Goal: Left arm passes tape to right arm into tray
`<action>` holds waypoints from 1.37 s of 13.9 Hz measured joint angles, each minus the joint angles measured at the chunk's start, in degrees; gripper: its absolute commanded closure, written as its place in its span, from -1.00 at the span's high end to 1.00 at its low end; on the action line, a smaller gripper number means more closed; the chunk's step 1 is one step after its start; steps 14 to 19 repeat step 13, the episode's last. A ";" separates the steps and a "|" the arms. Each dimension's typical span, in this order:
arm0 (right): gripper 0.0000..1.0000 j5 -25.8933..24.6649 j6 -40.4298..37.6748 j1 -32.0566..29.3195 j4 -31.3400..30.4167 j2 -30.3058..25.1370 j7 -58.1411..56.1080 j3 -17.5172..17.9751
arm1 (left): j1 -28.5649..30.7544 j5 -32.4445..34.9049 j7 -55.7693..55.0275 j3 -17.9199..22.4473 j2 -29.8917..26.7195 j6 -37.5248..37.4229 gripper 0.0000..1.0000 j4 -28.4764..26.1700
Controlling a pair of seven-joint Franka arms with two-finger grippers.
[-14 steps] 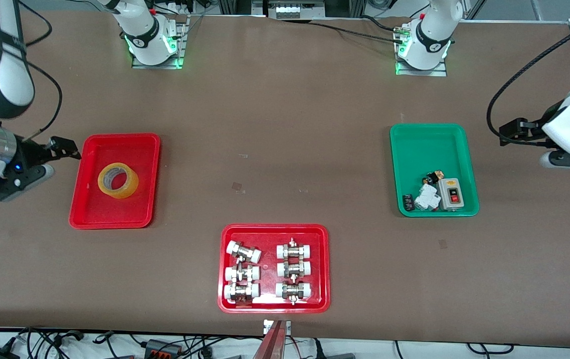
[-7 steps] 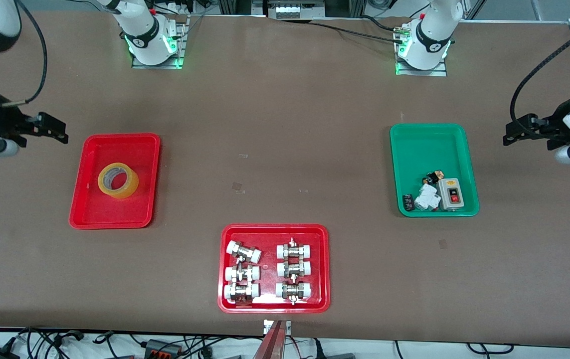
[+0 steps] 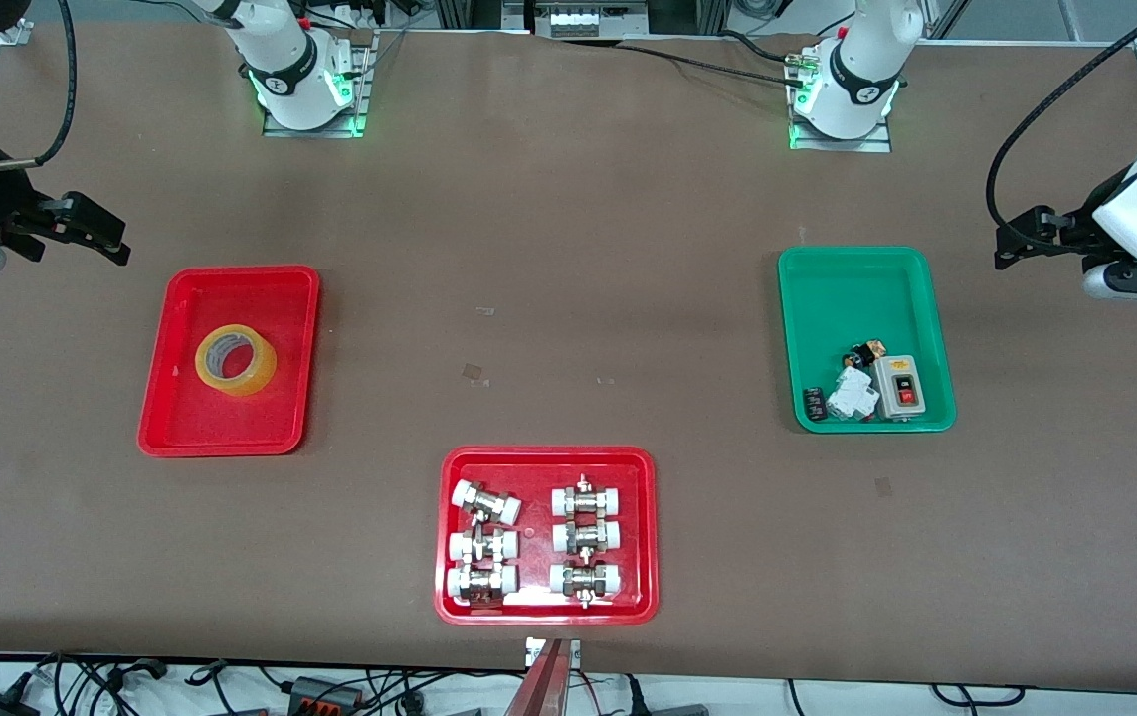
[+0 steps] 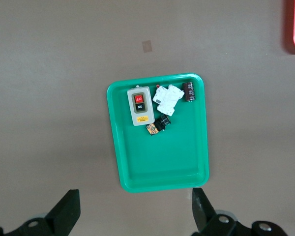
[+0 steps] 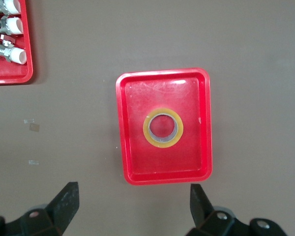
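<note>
Seeing the tape [image 3: 235,359] lying flat in the red tray [image 3: 289,288], I judge delivery done; both end effectors, left [image 3: 1011,244] and right [image 3: 95,234], gape empty at the table's three and nine o'clock ends, so I'd retreat high.

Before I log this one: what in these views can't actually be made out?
- Front view: the right gripper is partly cut off by the picture's edge.
- Green tray: the small black parts are too small to identify.
- Tape in the red tray: how much is left on the roll can't be judged.
</note>
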 measured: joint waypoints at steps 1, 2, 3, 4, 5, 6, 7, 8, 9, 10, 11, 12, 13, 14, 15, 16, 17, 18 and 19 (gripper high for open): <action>1.00 0.00 -0.34 0.12 0.04 -0.17 1.00 0.00 | -0.01 0.00 0.00 0.02 0.00 0.23 1.00 -0.06; 1.00 0.00 -0.64 0.22 0.03 -0.52 1.20 0.00 | -0.04 0.00 0.00 0.01 -0.03 0.30 1.00 -0.06; 1.00 0.00 -0.82 0.28 0.04 -0.92 1.15 0.00 | -0.06 0.00 0.00 0.02 -0.09 0.30 1.00 -0.05; 1.00 0.00 -0.97 0.32 0.03 -1.33 0.47 0.00 | -0.05 0.00 0.00 0.04 -0.27 0.23 1.00 -0.05; 1.00 0.00 -1.09 0.35 0.03 -1.64 -1.08 0.00 | -0.09 0.00 0.00 0.03 -0.61 0.10 1.00 -0.01; 1.00 0.00 -1.17 0.35 0.03 -1.81 -2.78 0.00 | -0.18 -0.01 0.00 0.02 -1.07 0.07 1.00 0.10; 1.00 0.00 -1.22 0.35 0.01 -1.85 -3.95 -0.01 | -0.25 -0.01 -0.02 0.01 -1.49 0.01 1.00 0.25; 1.00 0.00 -1.25 0.35 -0.03 -1.85 -4.47 -0.03 | -0.27 -0.01 -0.02 0.01 -1.86 -0.17 1.00 0.34; 1.00 0.00 -1.25 0.35 -0.07 -1.85 -4.61 -0.05 | -0.27 -0.01 -0.02 0.02 -2.12 -0.40 1.00 0.37; 1.00 0.00 -1.26 0.35 -0.09 -1.85 -4.67 -0.06 | -0.27 -0.01 -0.03 0.08 -2.25 -0.78 1.00 0.38; 1.00 0.00 -1.26 0.35 -0.09 -1.85 -4.70 -0.06 | -0.26 -0.01 -0.03 0.26 -2.30 -1.47 1.00 0.38; 1.00 0.00 -1.28 0.35 -0.10 -1.85 -4.73 -0.06 | -0.25 -0.01 -0.03 0.39 -2.30 -1.80 1.00 0.38; 1.00 0.00 -1.30 0.35 -0.10 -1.85 -4.76 -0.06 | -0.25 -0.04 -0.03 0.41 -2.30 -1.82 1.00 0.38; 1.00 0.00 -1.30 0.35 -0.10 -1.85 -4.76 -0.06 | -0.25 -0.04 -0.03 0.41 -2.30 -1.82 1.00 0.38; 1.00 0.00 -1.30 0.35 -0.10 -1.85 -4.76 -0.06 | -0.25 -0.04 -0.03 0.41 -2.30 -1.82 1.00 0.38; 1.00 0.00 -1.30 0.35 -0.10 -1.85 -4.76 -0.06 | -0.25 -0.04 -0.03 0.41 -2.30 -1.82 1.00 0.38; 1.00 0.00 -1.30 0.35 -0.10 -1.85 -4.76 -0.06 | -0.25 -0.04 -0.03 0.41 -2.30 -1.82 1.00 0.38; 1.00 0.00 -1.30 0.35 -0.10 -1.85 -4.76 -0.06 | -0.25 -0.04 -0.03 0.41 -2.30 -1.82 1.00 0.38; 1.00 0.00 -1.30 0.35 -0.10 -1.85 -4.76 -0.06 | -0.25 -0.04 -0.03 0.41 -2.30 -1.82 1.00 0.38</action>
